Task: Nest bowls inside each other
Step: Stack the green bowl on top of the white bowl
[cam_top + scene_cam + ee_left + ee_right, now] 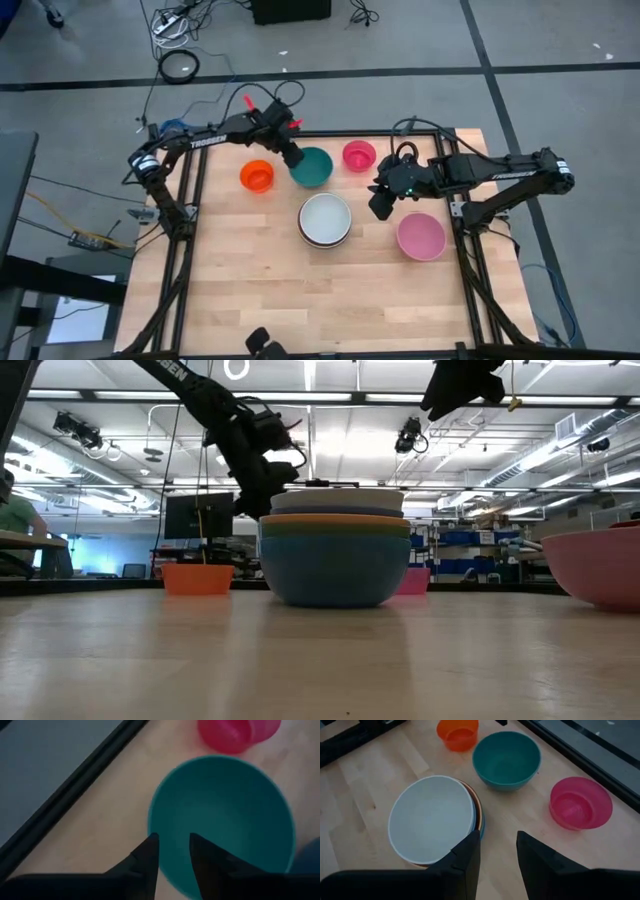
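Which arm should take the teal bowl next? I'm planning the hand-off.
Probably the left: the left gripper is above the teal bowl. The right gripper hovers between the stack and the pink bowl.

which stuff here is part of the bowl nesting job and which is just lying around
Job: bowl stack, white on top; teal bowl at the left gripper; orange bowl; magenta bowl; pink bowl.

Lying about: cables on the floor beyond the table.

1. Bright ceiling strip lights (330,400) glare in the low view, silhouetting the arms.
2. The bench (260,290) is evenly lit from above, shadows soft.
3. Beside the left claw (172,852), the teal bowl (225,815) looks blurred.
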Robot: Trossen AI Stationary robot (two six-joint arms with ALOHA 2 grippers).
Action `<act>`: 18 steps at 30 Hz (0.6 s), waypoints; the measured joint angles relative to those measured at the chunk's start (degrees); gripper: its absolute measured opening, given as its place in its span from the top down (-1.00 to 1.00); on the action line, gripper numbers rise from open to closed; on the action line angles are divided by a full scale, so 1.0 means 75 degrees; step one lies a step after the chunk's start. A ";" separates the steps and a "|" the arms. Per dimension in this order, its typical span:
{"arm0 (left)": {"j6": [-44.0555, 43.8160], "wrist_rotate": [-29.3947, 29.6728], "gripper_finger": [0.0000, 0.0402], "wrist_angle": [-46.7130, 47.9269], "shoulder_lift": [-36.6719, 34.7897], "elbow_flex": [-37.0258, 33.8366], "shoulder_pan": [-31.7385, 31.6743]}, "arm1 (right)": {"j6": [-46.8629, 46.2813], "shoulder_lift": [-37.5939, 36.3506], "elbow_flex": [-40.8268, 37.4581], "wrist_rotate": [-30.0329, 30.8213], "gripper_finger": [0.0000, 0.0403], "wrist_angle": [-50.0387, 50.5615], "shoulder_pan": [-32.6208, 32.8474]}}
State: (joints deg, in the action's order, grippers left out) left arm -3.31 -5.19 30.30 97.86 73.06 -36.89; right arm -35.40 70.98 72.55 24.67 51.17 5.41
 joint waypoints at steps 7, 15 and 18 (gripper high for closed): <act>-0.0084 0.0052 0.22 0.0492 0.0097 0.0009 -0.0226 | -0.0003 0.0000 0.0000 -0.0003 0.42 0.0002 0.0000; -0.0254 -0.0399 0.15 0.0273 0.0421 0.0009 -0.0206 | -0.0058 0.0003 0.0000 -0.0007 0.42 -0.0001 0.0000; -0.0280 -0.0411 0.15 0.0251 0.0624 0.0009 -0.0197 | -0.0061 0.0003 0.0000 -0.0009 0.42 -0.0001 0.0000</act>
State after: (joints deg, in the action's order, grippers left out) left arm -5.41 -8.27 32.18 102.55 73.12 -38.37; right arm -35.86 71.00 72.55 24.60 51.15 5.41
